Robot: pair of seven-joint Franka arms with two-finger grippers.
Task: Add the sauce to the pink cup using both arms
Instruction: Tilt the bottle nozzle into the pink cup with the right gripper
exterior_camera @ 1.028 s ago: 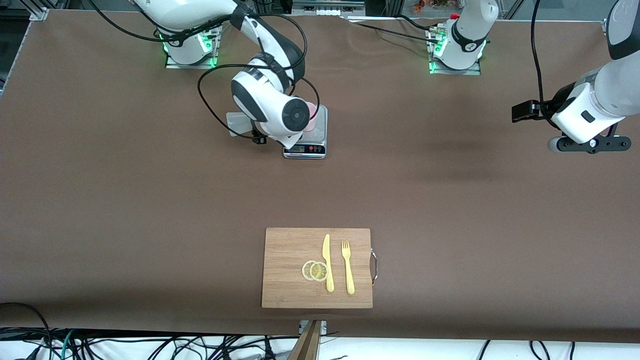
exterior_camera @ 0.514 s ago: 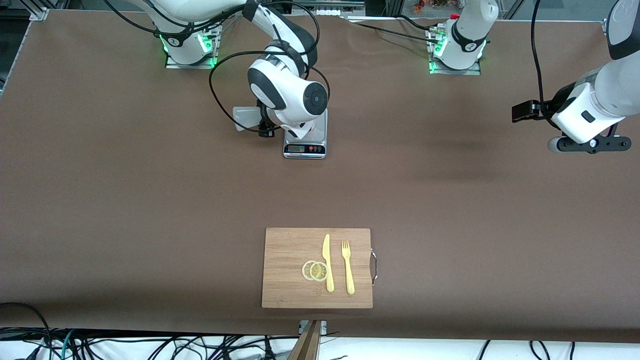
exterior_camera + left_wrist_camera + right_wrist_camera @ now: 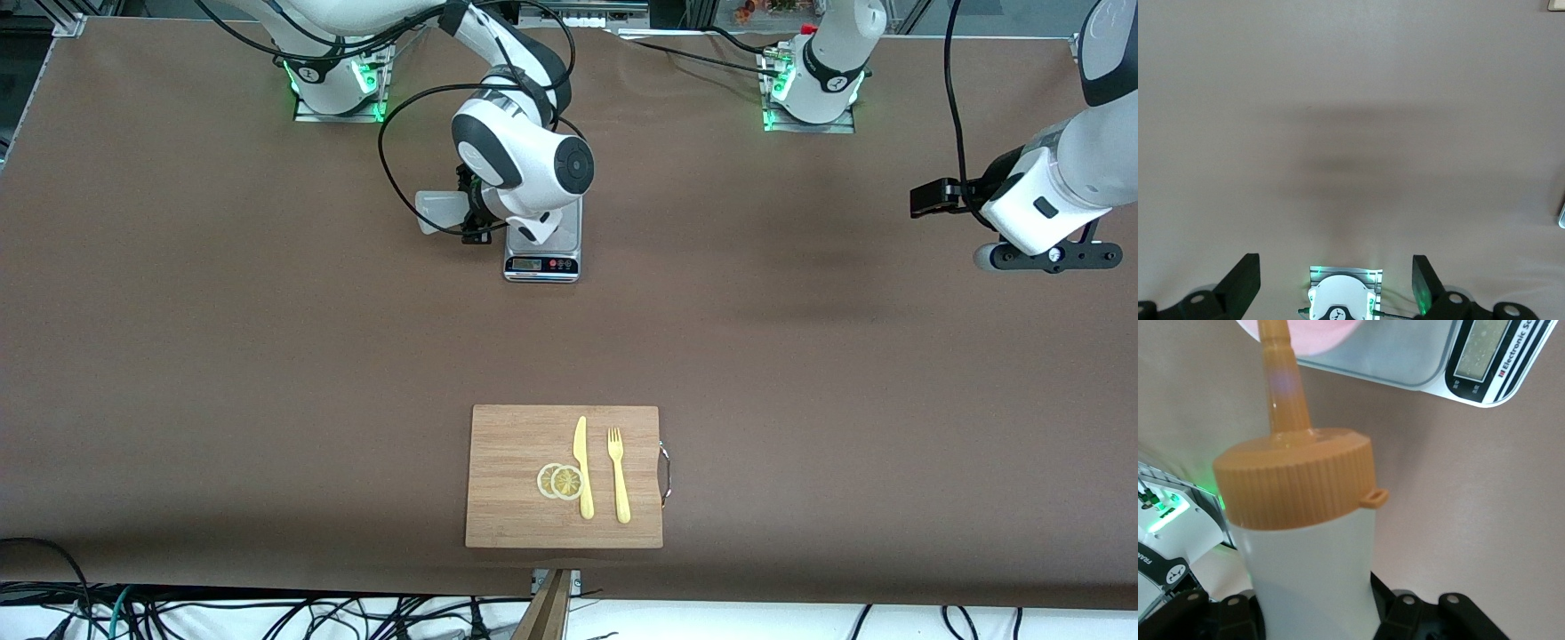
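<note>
The sauce [image 3: 1305,540] is a whitish squeeze bottle with an orange cap, and my right gripper [image 3: 1313,607] is shut on its body. It lies tipped sideways over the table beside the grey scale [image 3: 542,262]; its base pokes out at the sauce [image 3: 440,212] next to my right gripper [image 3: 476,215]. In the right wrist view the orange nozzle [image 3: 1281,380] reaches the rim of the pink cup [image 3: 1315,333], which stands on the scale [image 3: 1418,353]. The right arm's wrist hides the cup in the front view. My left gripper [image 3: 1045,256] waits open and empty over the left arm's end of the table; its fingers [image 3: 1245,283] stand wide apart.
A wooden cutting board [image 3: 507,444] lies near the table's edge closest to the front camera, carrying two lemon slices [image 3: 560,481], a yellow knife [image 3: 583,467] and a yellow fork [image 3: 619,476]. Black cables [image 3: 391,169] loop around the right arm's wrist.
The right arm's wrist has swung toward the arms' bases and over the scale, carrying the bottle along; it now covers the pink cup in the front view. The left arm has not moved.
</note>
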